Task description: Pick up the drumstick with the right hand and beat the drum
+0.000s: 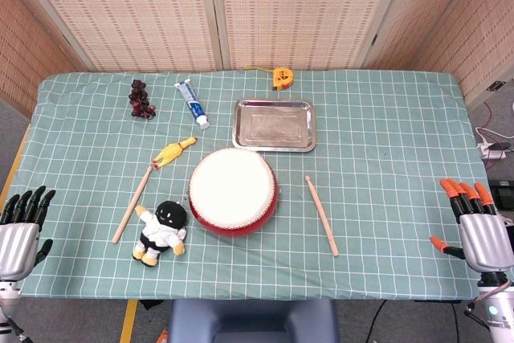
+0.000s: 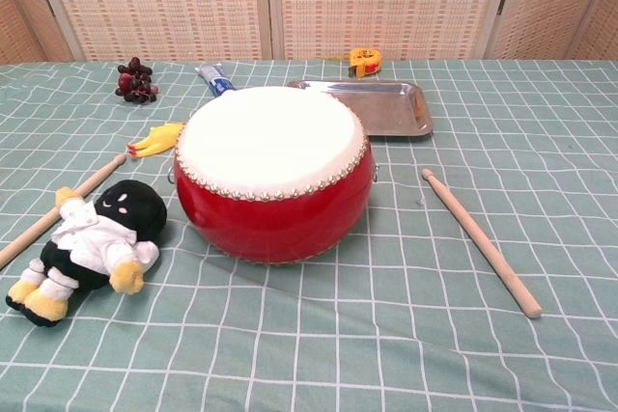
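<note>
Nothing's been grabbed yet. The right hand [image 1: 480, 230] sits at the bench edge well right of the drum [image 1: 233, 190], fingers apart and holding nothing; the left hand [image 1: 22, 226] is the same, off on the drum's other side. The drumstick [image 1: 321, 215] to go for lies flat just right of the drum, tip pointing away from the robot.

My take: bring the right hand in over the thicker near end, wrap it there rather than mid-shaft so there's swing length, lift clear, then come down on the white skin, not the red rim. It's lying flat on cloth, so a sloppy pinch could roll it.

A second stick [image 1: 132, 203] lies left of the drum by a plush doll [image 1: 161, 231]; leave it. The bench has a green checked cloth [image 1: 385, 118], a metal tray [image 1: 274, 124] just behind the drum, and woven screen panels [image 1: 305, 10] further back.
</note>
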Available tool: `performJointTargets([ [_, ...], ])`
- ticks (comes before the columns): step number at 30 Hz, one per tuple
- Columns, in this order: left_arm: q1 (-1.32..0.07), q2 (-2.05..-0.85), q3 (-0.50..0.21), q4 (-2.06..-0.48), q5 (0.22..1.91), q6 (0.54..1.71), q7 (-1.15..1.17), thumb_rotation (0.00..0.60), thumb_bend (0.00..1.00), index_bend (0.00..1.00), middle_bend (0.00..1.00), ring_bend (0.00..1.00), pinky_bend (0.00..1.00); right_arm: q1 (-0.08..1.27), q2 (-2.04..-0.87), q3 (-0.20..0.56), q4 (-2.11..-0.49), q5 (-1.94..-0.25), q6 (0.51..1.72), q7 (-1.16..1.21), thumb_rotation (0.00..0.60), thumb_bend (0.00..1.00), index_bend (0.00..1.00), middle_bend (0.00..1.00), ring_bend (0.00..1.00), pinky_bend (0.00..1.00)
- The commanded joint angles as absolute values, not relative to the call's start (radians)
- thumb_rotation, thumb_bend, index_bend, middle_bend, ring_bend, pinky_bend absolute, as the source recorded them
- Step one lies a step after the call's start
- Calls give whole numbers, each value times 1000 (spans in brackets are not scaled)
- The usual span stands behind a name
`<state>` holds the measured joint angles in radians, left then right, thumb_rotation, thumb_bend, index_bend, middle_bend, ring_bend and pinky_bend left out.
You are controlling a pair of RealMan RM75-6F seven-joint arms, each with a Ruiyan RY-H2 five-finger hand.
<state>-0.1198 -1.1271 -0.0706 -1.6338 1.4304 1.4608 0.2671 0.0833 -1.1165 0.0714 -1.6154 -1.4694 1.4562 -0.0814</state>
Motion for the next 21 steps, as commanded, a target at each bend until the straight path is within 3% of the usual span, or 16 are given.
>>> performJointTargets([
  [1,-123,-1134,-71,-1628,1434,1462,267,600,237,0,0,13,19,83,-1106,72,-1633,-1468,1454,-73,600,0,27,82,0,47],
  [21,-130,-1147,-70,-1615,1445,1465,264,600,236,0,0,17,19,81,-1112,61,-1622,-1529,1487,-28,600,0,40,83,0,47],
])
